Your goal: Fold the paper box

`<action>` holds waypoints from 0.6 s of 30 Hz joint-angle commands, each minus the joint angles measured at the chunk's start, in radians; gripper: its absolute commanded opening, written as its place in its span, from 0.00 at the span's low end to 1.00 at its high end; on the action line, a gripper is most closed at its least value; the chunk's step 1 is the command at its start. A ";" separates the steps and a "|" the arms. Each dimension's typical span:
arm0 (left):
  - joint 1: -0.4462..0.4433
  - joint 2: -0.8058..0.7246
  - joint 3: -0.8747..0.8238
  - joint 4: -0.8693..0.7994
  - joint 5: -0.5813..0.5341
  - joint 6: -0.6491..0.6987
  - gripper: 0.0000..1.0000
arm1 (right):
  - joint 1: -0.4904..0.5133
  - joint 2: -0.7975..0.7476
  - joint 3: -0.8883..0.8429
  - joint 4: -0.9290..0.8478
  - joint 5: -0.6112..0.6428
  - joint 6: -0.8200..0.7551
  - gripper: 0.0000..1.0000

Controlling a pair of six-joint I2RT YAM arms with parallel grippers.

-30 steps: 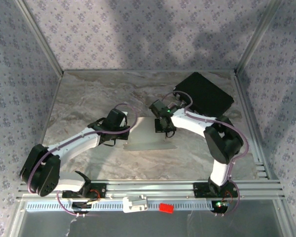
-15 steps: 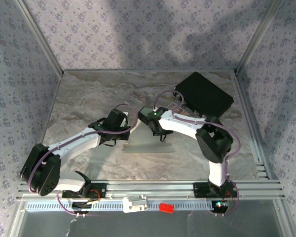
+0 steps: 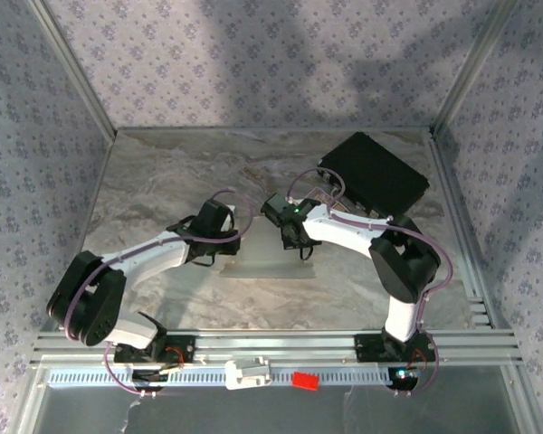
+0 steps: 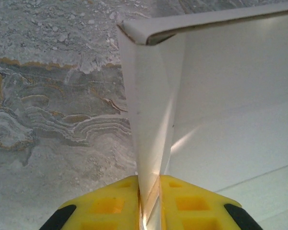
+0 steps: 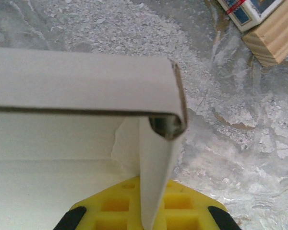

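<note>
Upright flap of paper box (image 4: pixel 230 96) pinched between left fingers (image 4: pixel 105 206); right fingers (image 5: pixel 115 203) clamped on another flap. Box on table (image 4: pixel 48 96) between both; fingers cut off by frame bottom.

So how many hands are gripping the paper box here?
2. The left hand pinches a raised flap at the paper box's left end; the right hand pinches one at its right end.
</note>
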 commanded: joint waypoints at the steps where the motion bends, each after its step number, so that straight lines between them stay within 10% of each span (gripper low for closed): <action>1: 0.026 0.007 0.004 0.077 0.052 0.012 0.17 | -0.011 -0.012 -0.015 0.000 -0.025 -0.052 0.00; 9: 0.044 -0.011 -0.003 0.053 0.074 0.023 0.04 | -0.025 -0.014 -0.006 -0.003 -0.025 -0.063 0.00; 18: 0.026 0.001 -0.013 0.063 0.047 0.007 0.17 | -0.009 0.008 0.008 0.007 -0.033 -0.053 0.00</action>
